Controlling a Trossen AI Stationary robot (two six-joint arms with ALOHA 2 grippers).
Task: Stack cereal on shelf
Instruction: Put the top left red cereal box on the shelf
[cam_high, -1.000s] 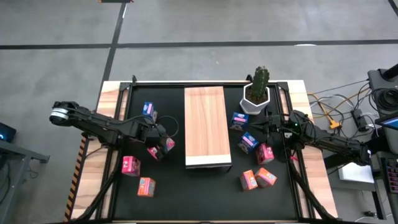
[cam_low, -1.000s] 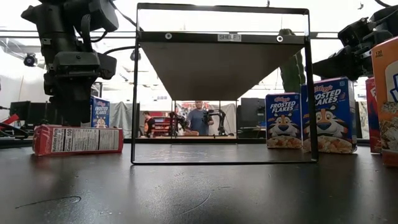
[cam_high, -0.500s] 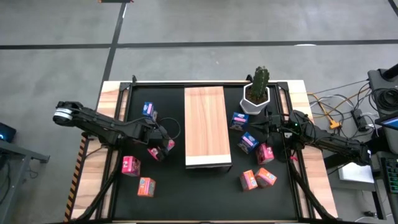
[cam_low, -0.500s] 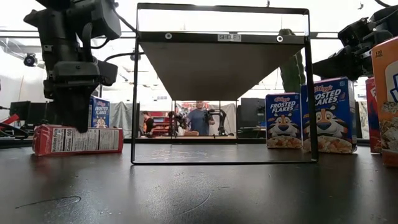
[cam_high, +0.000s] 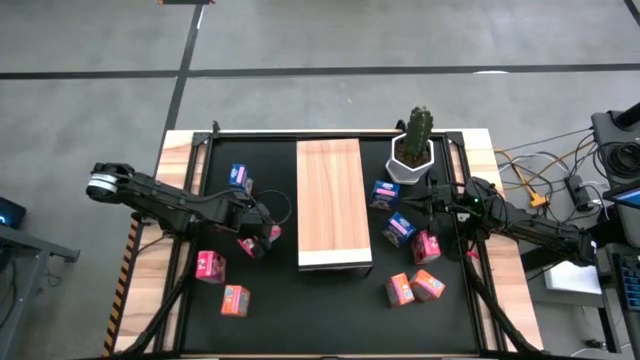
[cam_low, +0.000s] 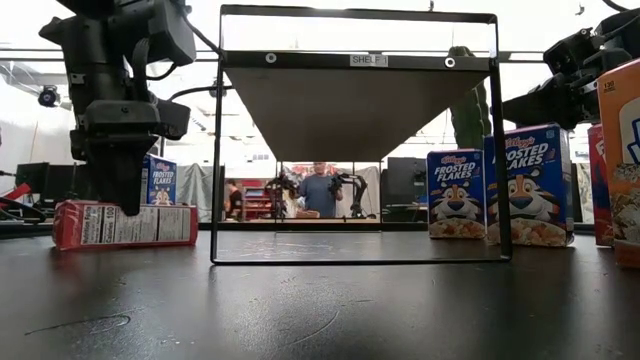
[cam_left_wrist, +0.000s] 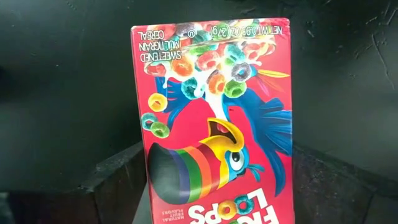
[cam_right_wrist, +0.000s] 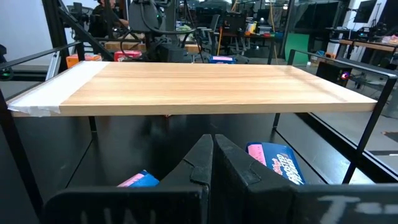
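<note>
A red Froot Loops cereal box (cam_left_wrist: 214, 124) lies flat on the black mat, front up, left of the shelf (cam_high: 329, 200). My left gripper (cam_high: 262, 238) points down over it, open. One finger (cam_left_wrist: 121, 171) stands on each side of the box, and the tips reach just below its top face (cam_low: 125, 208). I cannot see them touch it. The shelf is a light wood board resting on a black wire frame (cam_low: 215, 150). My right gripper (cam_right_wrist: 211, 152) waits shut at the right, level and facing the shelf's long edge.
Left of the shelf stand a blue box (cam_high: 240, 177), a pink one (cam_high: 210, 265) and an orange-red one (cam_high: 235, 299). Right of it are several more boxes (cam_high: 400, 228) and a potted cactus (cam_high: 413, 145). People and equipment show in the room behind.
My left gripper has sunk a little over the red box, so its fingertips now stand beside the box's top edge. The box has stayed in place.
</note>
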